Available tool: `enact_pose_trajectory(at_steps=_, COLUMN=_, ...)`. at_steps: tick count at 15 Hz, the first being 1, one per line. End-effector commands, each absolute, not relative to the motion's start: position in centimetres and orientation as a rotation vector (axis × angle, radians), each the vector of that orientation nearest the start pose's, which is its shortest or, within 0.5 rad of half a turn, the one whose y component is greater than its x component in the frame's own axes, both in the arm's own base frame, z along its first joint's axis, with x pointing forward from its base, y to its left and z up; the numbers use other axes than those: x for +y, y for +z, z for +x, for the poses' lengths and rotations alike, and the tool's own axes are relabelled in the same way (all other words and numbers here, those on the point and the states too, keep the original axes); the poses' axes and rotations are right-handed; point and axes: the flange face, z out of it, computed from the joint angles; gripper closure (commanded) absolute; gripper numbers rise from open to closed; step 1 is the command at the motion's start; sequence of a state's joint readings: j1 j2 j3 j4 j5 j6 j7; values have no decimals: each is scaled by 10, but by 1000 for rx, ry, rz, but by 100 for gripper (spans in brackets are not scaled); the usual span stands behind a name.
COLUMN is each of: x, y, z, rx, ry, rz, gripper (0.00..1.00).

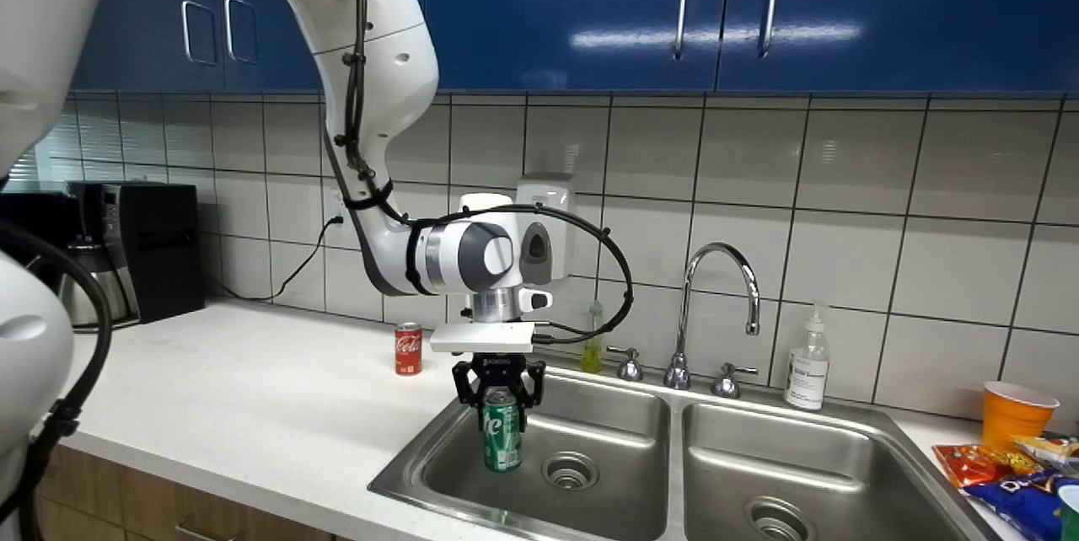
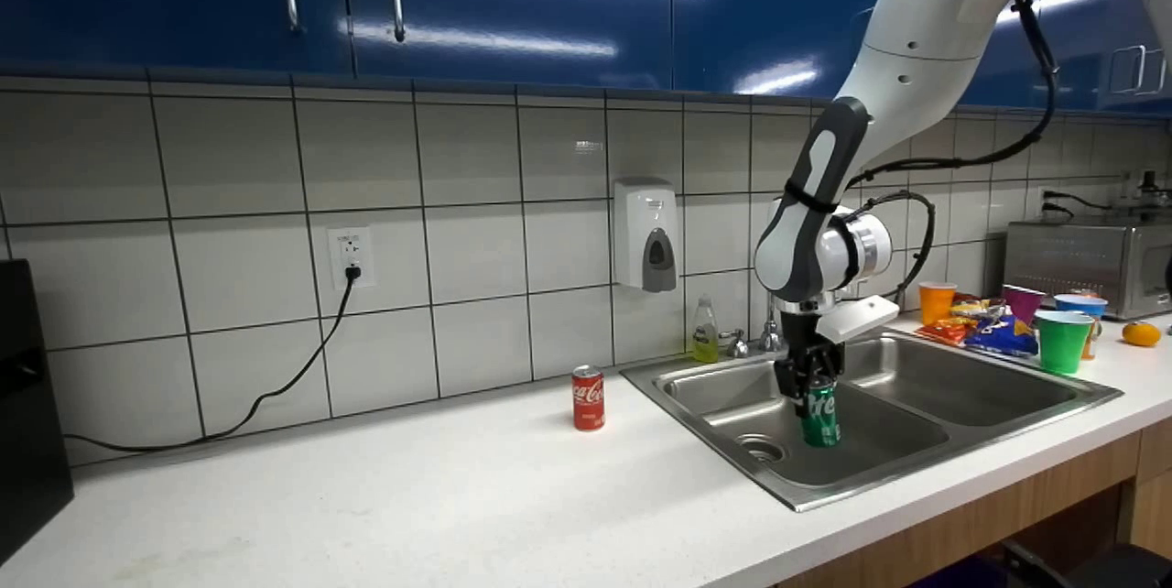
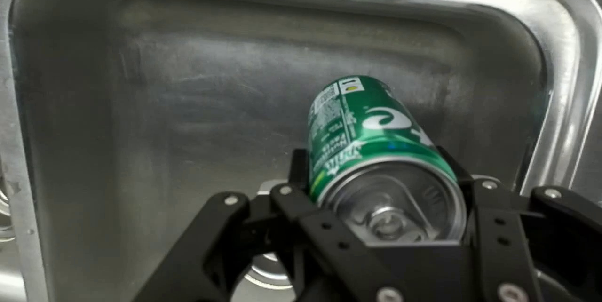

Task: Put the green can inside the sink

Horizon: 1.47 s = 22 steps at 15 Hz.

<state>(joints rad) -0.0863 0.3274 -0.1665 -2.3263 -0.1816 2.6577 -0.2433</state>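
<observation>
The green can (image 1: 503,444) is upright or nearly so over the near-left basin of the steel double-basin sink (image 1: 620,465). It also shows in an exterior view (image 2: 822,428) and in the wrist view (image 3: 362,118), its silvery top toward the camera. My gripper (image 1: 502,419) points down with its black fingers on both sides of the can's upper part, shut on it. The wrist view shows the fingers (image 3: 378,170) against the can's sides and the basin floor beyond. The can's bottom hangs clear of the basin floor. A round drain (image 1: 570,471) lies beside the can.
A red Coca-Cola can (image 1: 408,349) stands on the counter left of the sink. The chrome faucet (image 1: 684,305) rises behind the basins, with a yellow-green soap bottle (image 1: 593,353) and a clear pump bottle (image 1: 807,368) along the back. Cups and snack bags (image 2: 984,332) sit beyond the sink.
</observation>
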Motion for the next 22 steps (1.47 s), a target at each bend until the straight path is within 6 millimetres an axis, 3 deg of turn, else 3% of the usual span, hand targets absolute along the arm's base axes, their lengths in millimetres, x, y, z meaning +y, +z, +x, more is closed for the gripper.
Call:
enact_pose_trajectory(at_steps=1, x=-138, y=190, z=524, rx=-198, ry=15, rz=-3292, gripper=62)
enact_pose_trajectory(at_steps=14, x=-151, y=136, z=554, rx=-120, ry=-10, rz=-3313, gripper=62)
enact_pose_trajectory(at_steps=22, x=-154, y=105, z=561, rx=-106, ry=1, rz=-3319, gripper=62)
